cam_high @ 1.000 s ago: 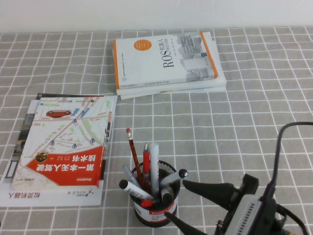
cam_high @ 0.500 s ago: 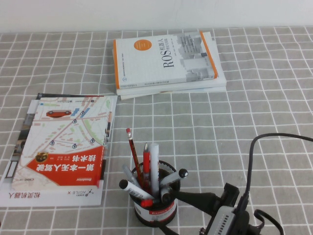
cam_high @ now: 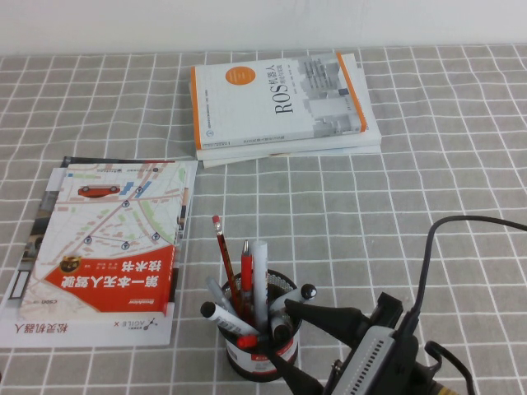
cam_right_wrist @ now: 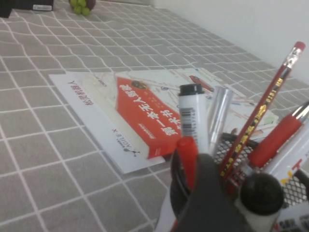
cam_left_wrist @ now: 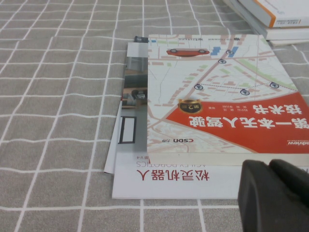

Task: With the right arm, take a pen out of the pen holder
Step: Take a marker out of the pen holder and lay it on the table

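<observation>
High view | right hand [cam_high: 290, 340] apart, moved closer around pen holder [cam_high: 251, 360] | left hand [cam_left_wrist: 270, 170] together beside book [cam_left_wrist: 217, 96]

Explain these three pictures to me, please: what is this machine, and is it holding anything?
It is a two-armed table robot. One camera looks down from above; one rides on each wrist. On the checked cloth lie a red map-covered book, a stack of white books and a mesh pen holder full of pens. The right gripper, open, reaches among the holder's pens, gripping nothing yet. The left gripper, shut and empty, hovers near the red book, seen only by its wrist camera.
</observation>
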